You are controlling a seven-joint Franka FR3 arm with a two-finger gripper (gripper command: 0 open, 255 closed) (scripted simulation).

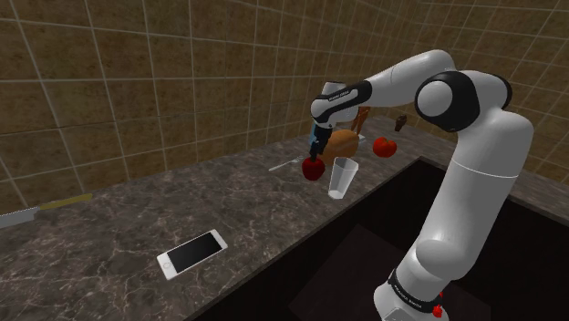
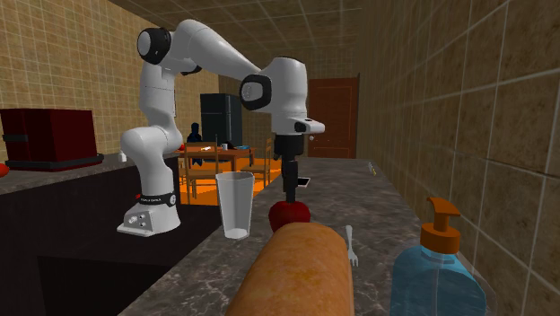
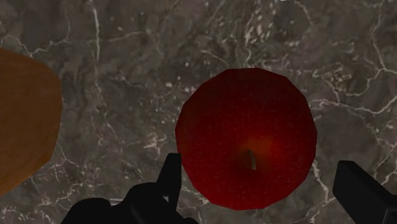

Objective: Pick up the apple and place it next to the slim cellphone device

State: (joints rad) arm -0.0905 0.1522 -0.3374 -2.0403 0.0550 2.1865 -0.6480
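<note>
On the dark stone counter (image 1: 118,228), by the sink (image 1: 383,264) edge: apple (image 3: 247,137), red, sitting stem-dimple up. Gripper (image 2: 289,192) hangs directly over it, pointing straight down. Fingers (image 3: 170,181) stand apart, one on each side of the fruit. Neither looks to be pressing it, so not held. Apple sits a shade off-centre between them, nearer one finger, with a clear strip of counter showing before the other.

Neighbours crowd close: loaf (image 2: 292,269) just beside the apple, glass (image 1: 342,177) near on the sink side, fork (image 1: 283,166) on the opposite side. A second red fruit (image 1: 385,146) lies beyond the loaf.

Phone (image 1: 192,253) lies flat, well apart from the apple, toward the shoulder view's lower left, near the counter's front edge.

Judgement: the apple is round, so there is no axis to line up with. The move turns on a straight descent until the fingers bracket its widest part, then a close. The carry would then run along the counter to the phone. Risk: nudging loaf or glass.
</note>
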